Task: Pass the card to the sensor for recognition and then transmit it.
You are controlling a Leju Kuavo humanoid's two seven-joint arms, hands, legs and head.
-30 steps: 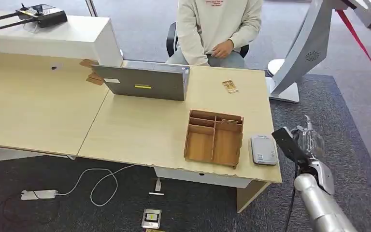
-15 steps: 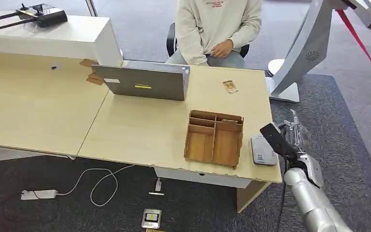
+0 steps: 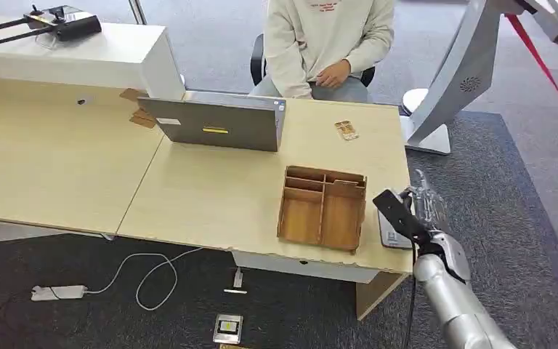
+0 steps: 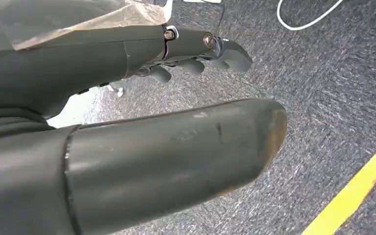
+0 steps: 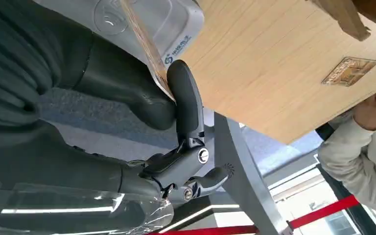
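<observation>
In the right wrist view my right hand (image 5: 127, 98) pinches a thin tan card (image 5: 144, 49) edge-on between thumb and a finger, right in front of the grey-white sensor (image 5: 171, 24). From the head view that right hand (image 3: 425, 207) hovers over the sensor (image 3: 386, 231) at the desk's front right corner, covering part of it. A second small card (image 3: 346, 130) lies on the desk near the seated person (image 3: 327, 43). My left hand (image 4: 196, 49) hangs over the carpet with nothing in it, fingers apart.
A wooden compartment tray (image 3: 323, 207) stands just left of the sensor. A grey laptop (image 3: 218, 123) sits farther back on the desk (image 3: 211, 196). A grey curved stand (image 3: 458, 73) rises at the right. Cables and a power strip (image 3: 58, 292) lie on the carpet.
My right hand has moved left with the card, from beside the desk's right edge to over the sensor. Nothing on the desk has shifted.
</observation>
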